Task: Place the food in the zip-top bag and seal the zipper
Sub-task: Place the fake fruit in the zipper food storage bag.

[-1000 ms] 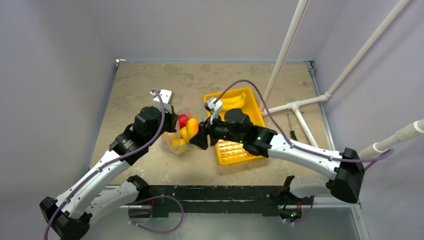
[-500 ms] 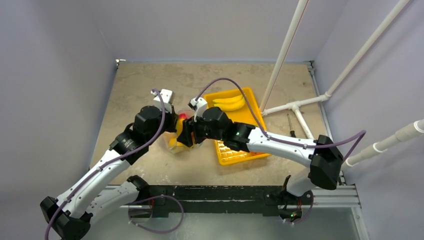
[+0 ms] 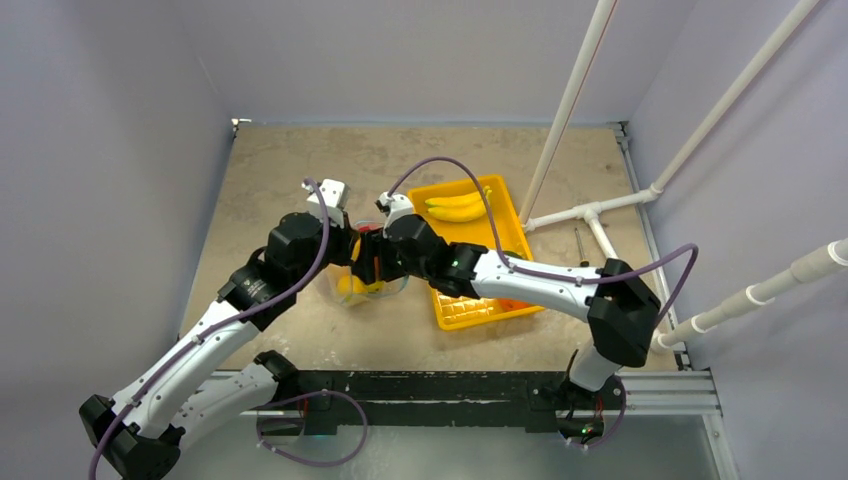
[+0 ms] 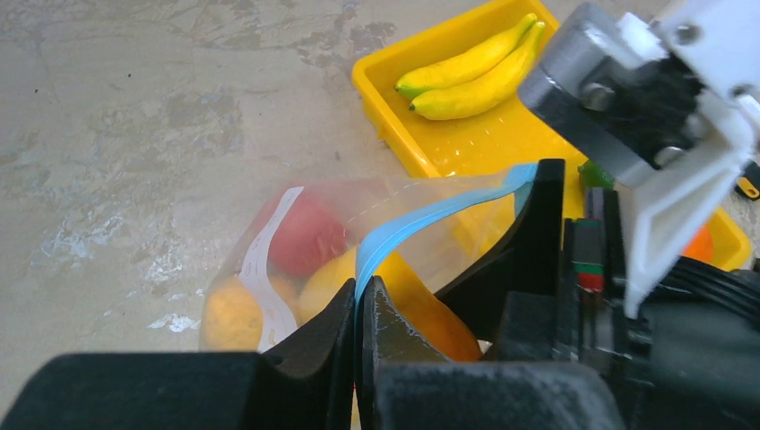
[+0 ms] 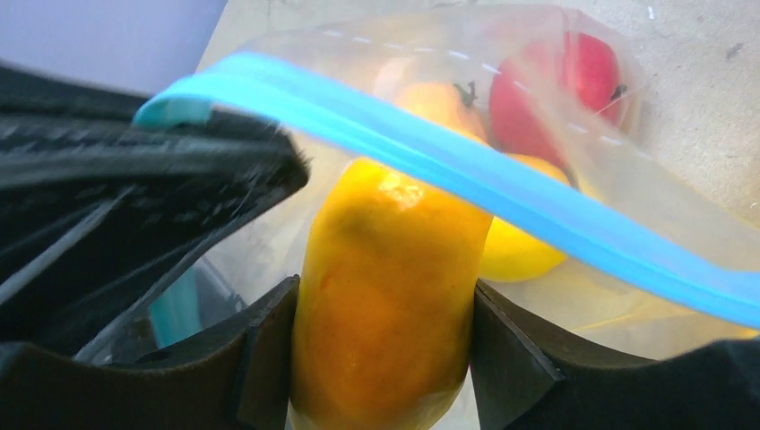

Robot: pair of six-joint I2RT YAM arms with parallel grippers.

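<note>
The clear zip-top bag [image 4: 235,285] lies on the table with red fruit [image 4: 309,235] and yellow fruit inside it. My left gripper [image 4: 358,296] is shut on the teal-blue zipper [image 4: 430,218] and holds the bag's mouth up. My right gripper [image 5: 384,309] is shut on an orange-yellow fruit [image 5: 385,260], whose tip sits in the mouth just under the zipper [image 5: 466,179]. Behind it inside the bag are a red fruit [image 5: 556,90] and a yellow one [image 5: 520,251]. From above, both grippers meet over the bag [image 3: 350,288], which they mostly hide.
A yellow tray [image 3: 470,310] stands right of the bag, with two bananas [image 3: 455,207] at its far end and an orange piece [image 3: 510,303] under the right arm. White pipes [image 3: 590,215] and a small tool [image 3: 582,250] lie to the right.
My right arm has moved down, bringing the orange-yellow fruit to the bag's mouth. The left arm has held still on the zipper.
</note>
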